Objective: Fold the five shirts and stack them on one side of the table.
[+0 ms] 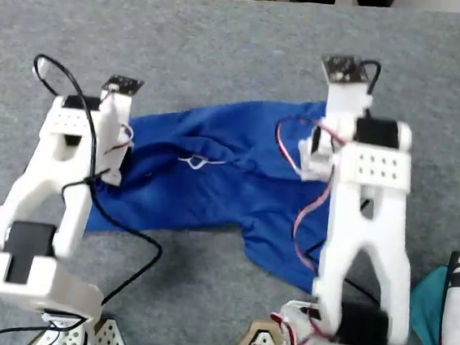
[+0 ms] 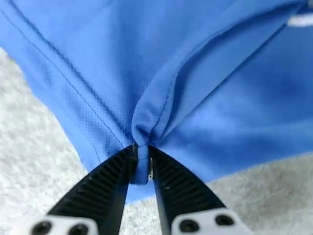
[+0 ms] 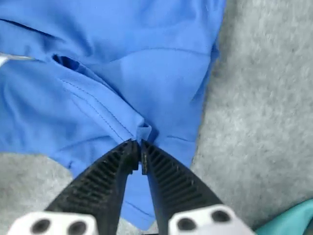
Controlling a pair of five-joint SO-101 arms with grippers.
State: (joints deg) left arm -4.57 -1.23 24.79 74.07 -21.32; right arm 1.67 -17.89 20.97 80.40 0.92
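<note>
The left arm (image 1: pixel 49 188) and right arm (image 1: pixel 372 178) are white plastic with black servo blocks, loose black and red-and-white cables, and black ribbed fingers (image 2: pixel 105 181) on screw-fastened white mounts.

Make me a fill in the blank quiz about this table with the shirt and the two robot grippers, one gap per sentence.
1. The shirt spread on the table is ____ in colour.
2. The left gripper and the right gripper are both shut on a pinch of the ____.
3. The table's surface is ____.
4. The pile of other clothes lies at the table's edge on the ____ gripper's side.
Missing words: blue; shirt; grey; right.
</note>
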